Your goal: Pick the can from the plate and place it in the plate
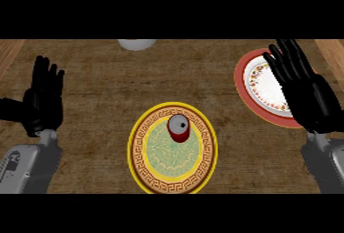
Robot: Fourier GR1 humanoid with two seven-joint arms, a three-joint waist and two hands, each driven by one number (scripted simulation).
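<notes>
A red can with a grey top stands upright on a yellow-rimmed plate with a brown patterned band and a green centre, at the counter's front middle. A second plate, red-rimmed with a white floral centre, lies at the right. My right hand is open, fingers straight, and hangs over that red plate's right half, hiding part of it. My left hand is open with fingers up at the left, well apart from the can.
A white round object pokes in at the counter's far edge, cut off by the view. The brown wooden counter stretches between the hands. Lighter wood strips run along both sides.
</notes>
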